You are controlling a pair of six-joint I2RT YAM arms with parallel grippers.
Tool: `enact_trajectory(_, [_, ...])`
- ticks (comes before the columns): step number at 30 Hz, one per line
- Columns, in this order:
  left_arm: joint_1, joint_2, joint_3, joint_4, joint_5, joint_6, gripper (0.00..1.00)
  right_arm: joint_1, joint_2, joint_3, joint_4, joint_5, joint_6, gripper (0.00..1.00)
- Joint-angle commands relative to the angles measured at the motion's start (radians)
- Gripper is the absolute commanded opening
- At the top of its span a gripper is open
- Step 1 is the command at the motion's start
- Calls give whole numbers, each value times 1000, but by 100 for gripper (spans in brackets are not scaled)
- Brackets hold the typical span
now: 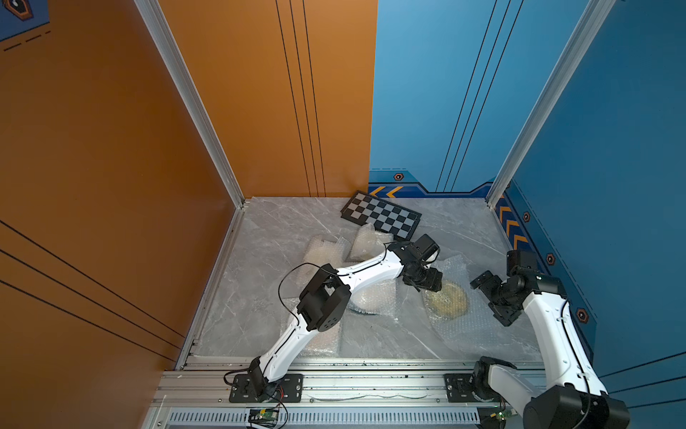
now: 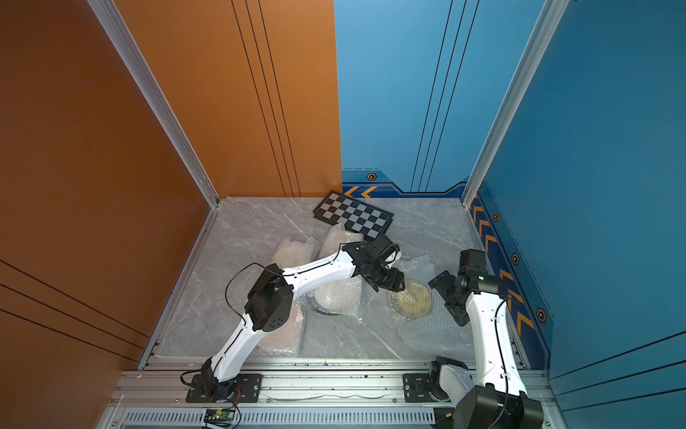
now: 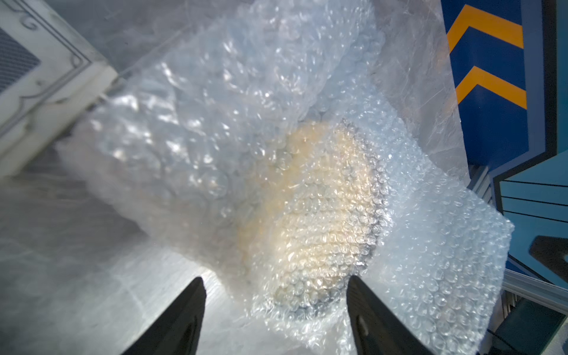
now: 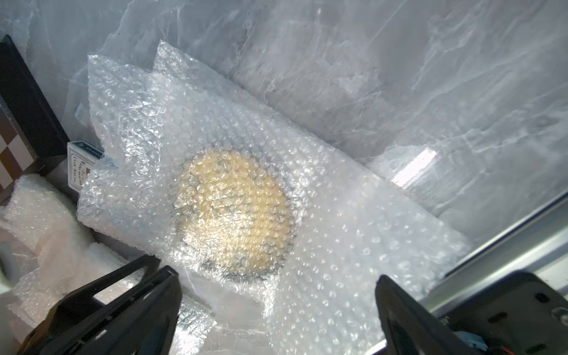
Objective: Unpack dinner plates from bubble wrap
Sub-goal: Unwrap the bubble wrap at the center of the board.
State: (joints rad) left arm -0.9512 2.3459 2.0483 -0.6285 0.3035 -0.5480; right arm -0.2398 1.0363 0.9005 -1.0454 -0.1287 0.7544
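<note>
On your left, four crinkly whitish bundles [image 1: 323, 252] lie on the grey marbled table [image 1: 260, 260]: two toward the back, two by the left arm. A dark rim [image 1: 365, 314] curves out from under one of them. Behind them, the flat checkered board [image 1: 382, 215] lies askew near the back wall.

Your left gripper [image 3: 275, 281] hangs over the wrap's left edge, its jaws apart and empty. The wrap [image 4: 353, 246] is a clear sheet of small bubbles, loosely spread and rumpled at its far end, where a small white box [image 4: 81, 166] touches it. The round yellow plate [image 4: 233, 212] lies under it and shows through the bubbles.

Your right gripper [image 4: 276, 276] sits just beside the plate, spread wide and holding nothing. The blue wall [image 1: 612, 223] stands close behind that arm. Bare marble lies open between the bundles and the wrap.
</note>
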Motion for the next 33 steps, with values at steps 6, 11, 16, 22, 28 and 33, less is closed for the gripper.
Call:
enact_trajectory(6, [-14,-201,-201,-63,-17,58,74,-27,27,-62,-89,3,-32,100])
enact_trajectory(11, [-29,-342,-333,-58,-65,59,75,-28,14,-114,-92,-13,-26,99])
enact_trajectory(16, [-20,-468,-457,-50,-97,48,75,-27,19,-143,-77,-32,-24,98])
enact_trajectory(22, [6,-565,-562,-40,-116,34,75,-21,0,-142,-62,-55,-20,94])
enact_trajectory(28, [21,-583,-603,-31,-117,28,75,-18,-42,-159,-32,-88,2,85])
enact_trajectory(33, [23,-596,-621,-25,-113,23,75,-13,-82,-181,13,-117,30,73])
